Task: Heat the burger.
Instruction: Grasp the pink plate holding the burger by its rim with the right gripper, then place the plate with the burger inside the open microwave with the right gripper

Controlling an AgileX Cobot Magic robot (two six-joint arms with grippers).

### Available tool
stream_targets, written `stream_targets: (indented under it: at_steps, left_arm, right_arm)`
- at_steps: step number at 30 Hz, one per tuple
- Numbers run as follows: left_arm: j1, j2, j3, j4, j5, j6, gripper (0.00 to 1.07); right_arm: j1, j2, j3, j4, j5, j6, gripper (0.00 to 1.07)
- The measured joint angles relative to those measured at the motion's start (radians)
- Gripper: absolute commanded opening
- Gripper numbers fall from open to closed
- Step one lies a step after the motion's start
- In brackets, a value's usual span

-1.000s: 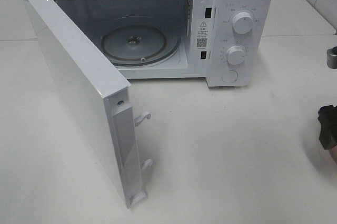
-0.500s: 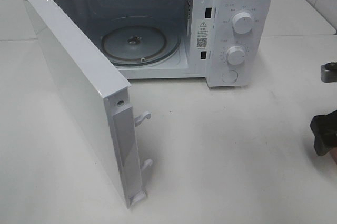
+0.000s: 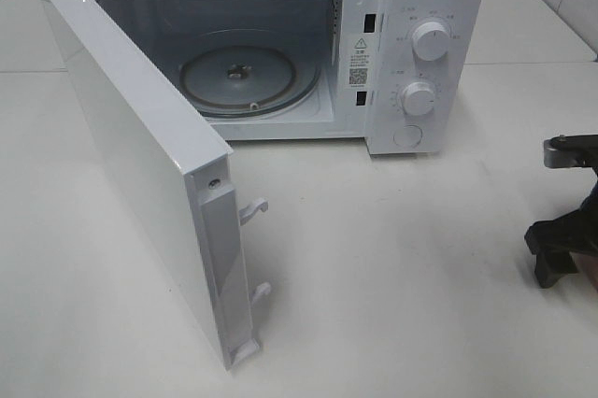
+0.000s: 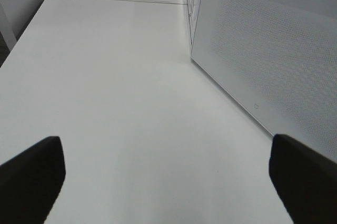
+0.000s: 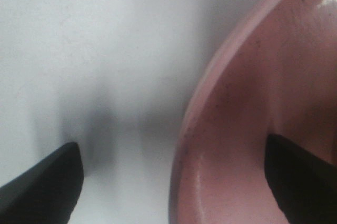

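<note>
1. I could not find the burger in any view, so its look and place went unconfirmed.
2. Right gripper (image 5: pixel 171 174), cut off at the overhead frame's edge, stood apart, straddling the pink plate (image 5: pixel 253 103) rim.
3. Left gripper (image 4: pixel 166 169) stood apart over the table (image 4: pixel 105 77) beside the microwave door (image 4: pixel 263 50).

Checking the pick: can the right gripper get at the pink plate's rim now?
Likely yes: the right gripper is open, straddling the rim of the pink plate, one finger inside, one over the table, nothing between.
</note>
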State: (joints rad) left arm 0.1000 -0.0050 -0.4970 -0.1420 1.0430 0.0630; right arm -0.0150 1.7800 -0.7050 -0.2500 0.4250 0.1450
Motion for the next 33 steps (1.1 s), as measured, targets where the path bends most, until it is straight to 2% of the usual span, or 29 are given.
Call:
stream_targets:
  at_steps: [2,3,4,5,6,7,8,9,10,11,12,13,14,21,33]
  left_arm:
    - [0.000,0.000,0.000,0.000,0.000,0.000,0.98]
    - [0.000,0.000,0.000,0.000,0.000,0.000,0.98]
    - [0.000,0.000,0.000,0.000,0.000,0.000,0.98]
    - [0.000,0.000,0.000,0.000,0.000,0.000,0.98]
    - [0.000,0.000,0.000,0.000,0.000,0.000,0.98]
    - [0.000,0.000,0.000,0.000,0.000,0.000,0.98]
    - [0.000,0.000,0.000,0.000,0.000,0.000,0.98]
    - [0.000,0.000,0.000,0.000,0.000,0.000,0.98]
    - [0.000,0.000,0.000,0.000,0.000,0.000,0.98]
    - [0.000,0.000,0.000,0.000,0.000,0.000,0.98]
    - [0.000,0.000,0.000,0.000,0.000,0.000,0.98]
    - [0.000,0.000,0.000,0.000,0.000,0.000,0.98]
    - [0.000,0.000,0.000,0.000,0.000,0.000,0.98]
    - [0.000,0.000,0.000,0.000,0.000,0.000,0.98]
    - [0.000,0.000,0.000,0.000,0.000,0.000,0.98]
  right_arm:
    - [0.000,0.004,-0.004,-0.006,-0.010,0.023,0.84]
    - [0.000,0.009,-0.005,-0.018,-0.019,0.052,0.76]
    - [0.000,0.009,-0.005,-0.018,-0.019,0.052,0.76]
    - [0.000,0.009,-0.005,-0.028,-0.026,0.071,0.71]
    - [0.000,0.010,-0.005,-0.048,-0.037,0.107,0.58]
    - [0.000,0.010,-0.005,-0.048,-0.037,0.107,0.58]
    - [0.000,0.010,-0.005,-0.067,-0.046,0.135,0.50]
    - [0.000,0.011,-0.005,-0.079,-0.049,0.144,0.36]
    - [0.000,0.011,-0.005,-0.079,-0.049,0.144,0.36]
    - [0.000,0.012,-0.005,-0.102,-0.045,0.149,0.19]
    - [0.000,0.012,-0.005,-0.102,-0.045,0.149,0.19]
    - [0.000,0.013,-0.005,-0.116,-0.040,0.149,0.13]
    - [0.000,0.013,-0.007,-0.122,-0.030,0.152,0.00]
    - [0.003,0.011,-0.009,-0.138,-0.005,0.174,0.00]
    - [0.113,-0.005,-0.009,-0.180,0.091,0.207,0.00]
